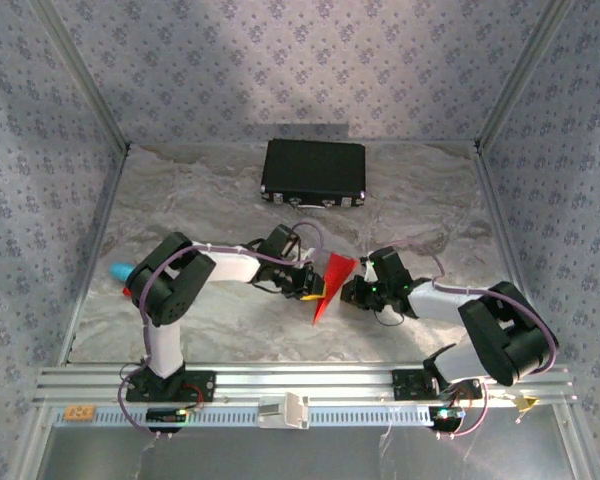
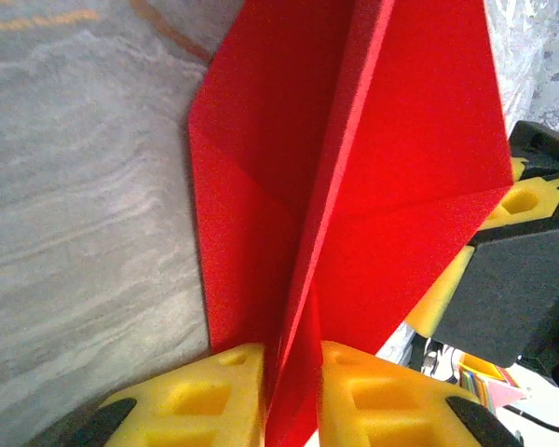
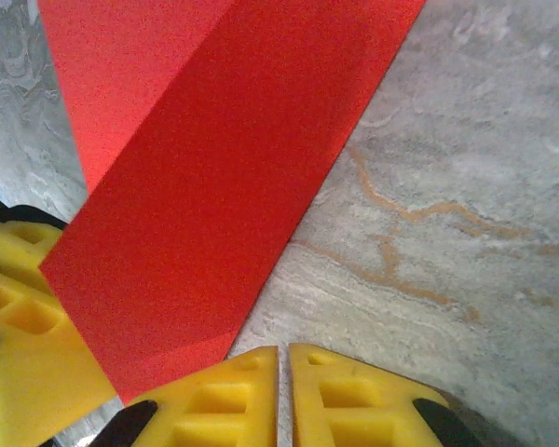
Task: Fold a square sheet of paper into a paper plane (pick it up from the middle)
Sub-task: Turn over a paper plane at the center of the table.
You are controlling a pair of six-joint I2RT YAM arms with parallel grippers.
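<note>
Yellow pads [image 2: 373, 391] of the left claw [image 2: 293, 410] sit lowest in the left wrist view. They are closed narrow on the paper plane [image 2: 354, 186], whose red centre fold runs between the 2 pads. Beyond that claw the paper spreads into 2 creased panels, and the right-hand panel reaches a yellow pad of the right claw [image 3: 284, 396].

In the right wrist view, the right claw's 2 pads stand almost together, with a thin bare gap between them. A folded red panel lies just ahead and to the left of this claw. Its lower edge meets the tip of the left-hand pad; contact cannot be confirmed. Marbled grey worktop [image 3: 466, 140] lies ahead and to the right of the claw.

From above, the 2 claws face each other with the paper between them, its sharp tip toward the arm bases. Black case [image 1: 313, 172] lies closed, well beyond both claws. Turquoise object [image 1: 120, 270] lies well outboard of the left claw.
</note>
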